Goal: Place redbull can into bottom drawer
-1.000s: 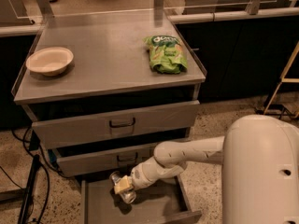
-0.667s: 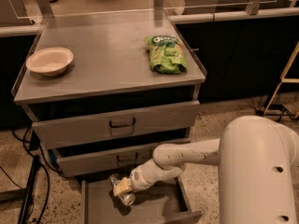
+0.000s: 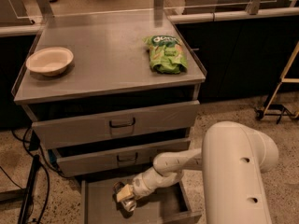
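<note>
Since a second ago, your arm (image 3: 174, 166) has dipped a little lower and the gripper (image 3: 122, 194) has sunk with it into the open bottom drawer (image 3: 161, 208), while everything on the cabinet top (image 3: 107, 64) has stayed put. Your gripper now sits over the left part of the drawer's flat grey floor, just below the front of the middle drawer (image 3: 119, 158). It is clamped around the redbull can (image 3: 129, 204), whose shiny silver end pokes out beneath it, tilted, not upright. You cannot tell whether the can already touches the floor of the drawer. A pale bowl (image 3: 49, 60) rests on the left of the cabinet top and a green snack bag (image 3: 166, 54) lies on the right, both well away from the work. The likely risks from here: letting go while the can is tilted could send it rolling along the smooth floor, perhaps against the drawer's side wall. Lifting out too steeply could knock your wrist against the middle drawer overhanging it. Pressing down further could jam the can against the metal.
</note>
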Robot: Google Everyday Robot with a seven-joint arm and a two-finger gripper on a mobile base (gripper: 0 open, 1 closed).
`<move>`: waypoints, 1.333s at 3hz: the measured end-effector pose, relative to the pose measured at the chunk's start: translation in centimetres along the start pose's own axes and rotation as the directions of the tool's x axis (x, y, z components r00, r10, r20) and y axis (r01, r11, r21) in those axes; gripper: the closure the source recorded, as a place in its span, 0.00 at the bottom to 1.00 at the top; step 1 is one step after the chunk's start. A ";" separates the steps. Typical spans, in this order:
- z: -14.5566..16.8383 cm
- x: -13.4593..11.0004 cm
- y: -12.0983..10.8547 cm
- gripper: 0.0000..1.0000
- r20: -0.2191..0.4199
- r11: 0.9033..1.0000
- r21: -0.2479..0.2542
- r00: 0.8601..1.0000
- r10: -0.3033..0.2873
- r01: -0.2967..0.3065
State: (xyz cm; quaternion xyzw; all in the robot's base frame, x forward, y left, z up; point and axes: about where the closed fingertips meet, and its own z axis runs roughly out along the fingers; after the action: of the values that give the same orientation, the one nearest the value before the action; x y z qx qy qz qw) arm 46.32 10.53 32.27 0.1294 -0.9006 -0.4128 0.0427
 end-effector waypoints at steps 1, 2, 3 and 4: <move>0.1 0.0 0.0 1.00 0.000 1.000 -0.001 1.000 0.001 -0.001; 1.6 0.3 -1.3 1.00 -0.011 0.999 -0.035 0.999 0.037 -0.038; 3.2 0.3 -4.0 1.00 0.012 0.991 -0.087 0.995 0.103 -0.102; 4.8 -0.1 -6.5 1.00 0.023 0.982 -0.115 0.988 0.151 -0.147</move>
State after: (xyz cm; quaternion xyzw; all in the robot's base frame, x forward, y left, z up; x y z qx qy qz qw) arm 46.80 9.96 24.19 0.0525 -0.8835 -0.4606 0.0666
